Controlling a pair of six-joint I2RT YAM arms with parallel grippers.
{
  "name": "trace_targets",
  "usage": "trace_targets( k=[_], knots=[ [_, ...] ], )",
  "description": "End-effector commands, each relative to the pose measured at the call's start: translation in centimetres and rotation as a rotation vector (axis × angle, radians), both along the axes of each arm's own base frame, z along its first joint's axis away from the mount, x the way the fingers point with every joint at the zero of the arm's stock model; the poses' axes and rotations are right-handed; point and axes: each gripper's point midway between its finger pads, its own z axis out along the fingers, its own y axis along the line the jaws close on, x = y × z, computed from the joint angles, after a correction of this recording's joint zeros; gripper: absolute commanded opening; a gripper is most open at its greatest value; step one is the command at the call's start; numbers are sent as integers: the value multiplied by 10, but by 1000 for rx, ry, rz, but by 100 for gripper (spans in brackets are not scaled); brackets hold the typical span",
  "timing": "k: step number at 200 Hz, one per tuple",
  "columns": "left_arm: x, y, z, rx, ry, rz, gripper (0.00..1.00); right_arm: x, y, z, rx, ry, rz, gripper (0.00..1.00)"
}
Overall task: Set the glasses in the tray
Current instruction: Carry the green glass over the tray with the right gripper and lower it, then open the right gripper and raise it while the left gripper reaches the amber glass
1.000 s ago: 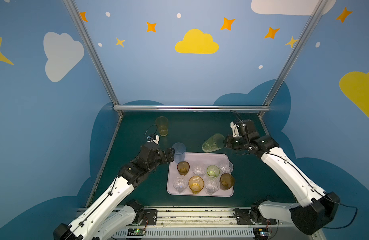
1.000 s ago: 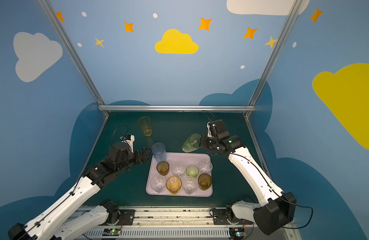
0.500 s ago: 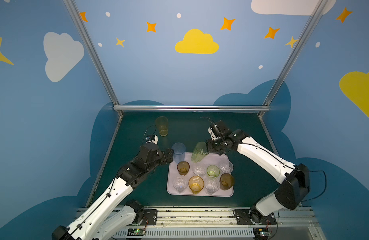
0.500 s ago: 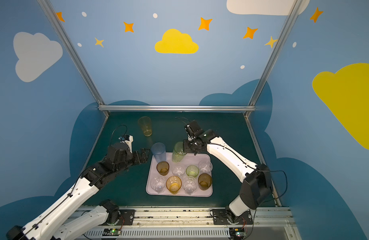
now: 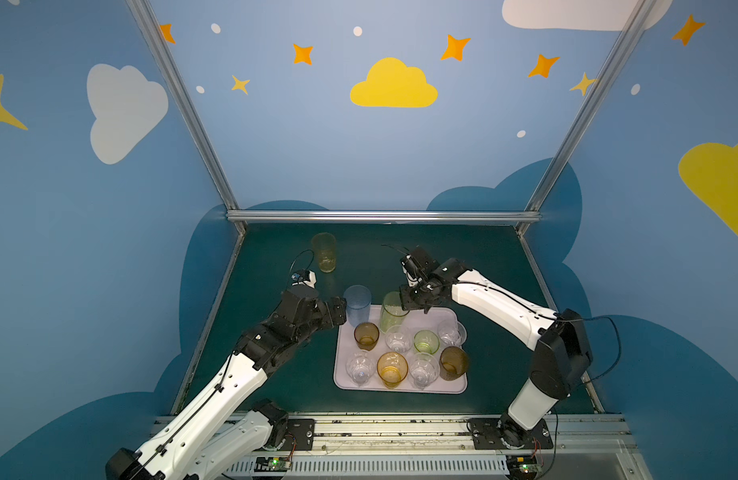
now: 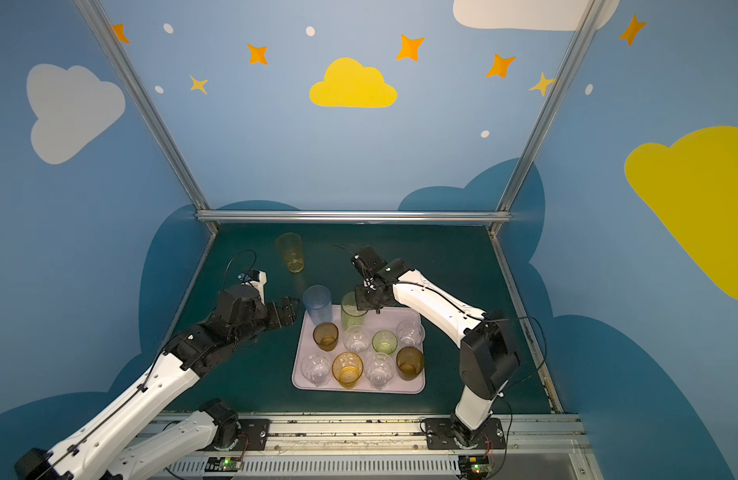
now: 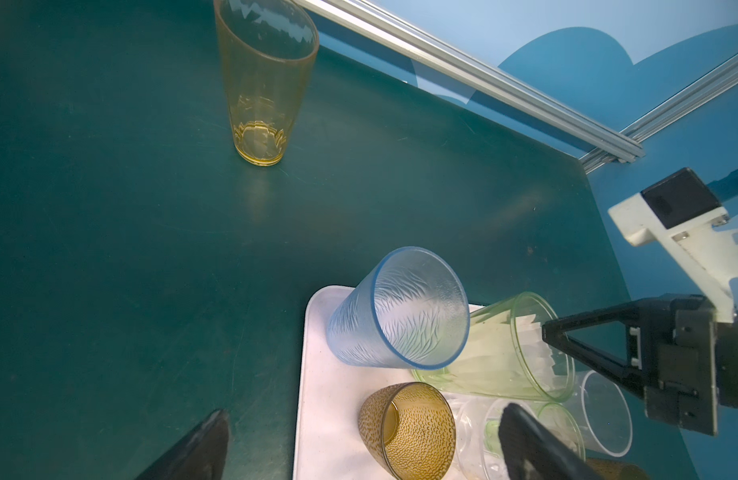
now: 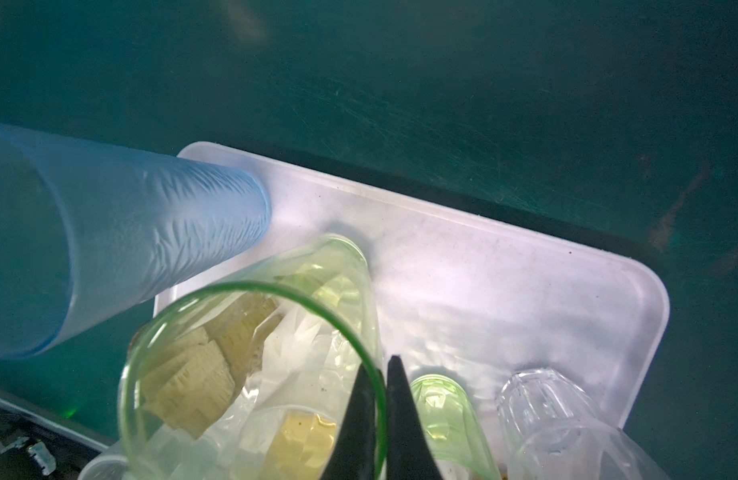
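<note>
Placing step: right pincer clamped on green glass rim; glass below it on the tray, perhaps not fully seated. Next: release, rise clear. Left pincer apart, blue glass just ahead.

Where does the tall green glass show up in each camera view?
A top view: the tall green glass is at the tray's far side, under the right gripper.
A top view: same spot.
Left wrist: partly behind the tall blue glass, green rim showing.
Right wrist: close up, rim pinched between the jaws.
Shared landmark: the tall blue glass right beside it.
</note>
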Motion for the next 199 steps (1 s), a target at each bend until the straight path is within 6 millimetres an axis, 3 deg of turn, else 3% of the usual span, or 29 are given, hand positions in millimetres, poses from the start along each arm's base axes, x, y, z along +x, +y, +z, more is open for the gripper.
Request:
trace_targets(
  k=[1, 18, 33, 66, 118, 151, 199],
  knots=[
    [1, 2, 1, 14, -5, 7, 100, -1, 3, 5, -1, 0, -6, 13],
    [2, 3, 1, 21, -9, 11, 100, -4, 6, 6, 14, 15, 2, 27],
    [3, 5, 1, 33, -11, 20, 100, -6, 6, 12, 29, 13, 3, 45],
    [7, 8, 3, 45, -28, 42, 100, -7, 1, 31, 60, -22, -1, 66],
    [24, 14, 8, 95, -44, 106, 100, -7, -14, 61, 106, -108, -23, 84],
    [66, 21, 21, 126, -68, 164, 100, -13, -16, 74, 193, -172, -3, 87],
    [129, 61, 27, 112, 0, 296, 100, -32, -20, 80, 270, -191, 39, 87]
  ],
)
